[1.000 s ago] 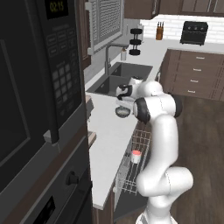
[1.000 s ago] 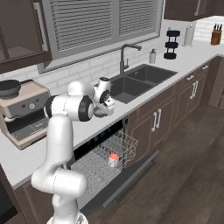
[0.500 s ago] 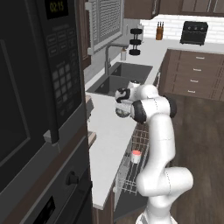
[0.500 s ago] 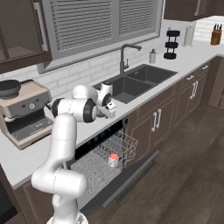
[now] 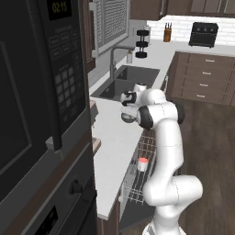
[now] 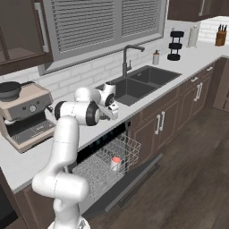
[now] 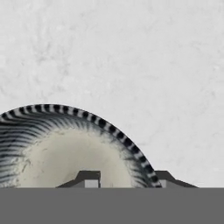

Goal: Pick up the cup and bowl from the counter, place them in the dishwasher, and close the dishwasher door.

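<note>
Claw (image 7: 124, 180) clenched on bowl (image 7: 61, 148) rim above pale speckled counter (image 7: 131, 57).

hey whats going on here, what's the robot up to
The arm is loading the dishwasher. The cup already stands in the white wire rack of the open dishwasher, red inside facing up. The gripper is now at the bowl above the counter, near the sink; in the hand view one fingertip sits inside the bowl's rim and the other outside it, so it seems to pinch the rim. The dishwasher door is folded down, open.
</note>
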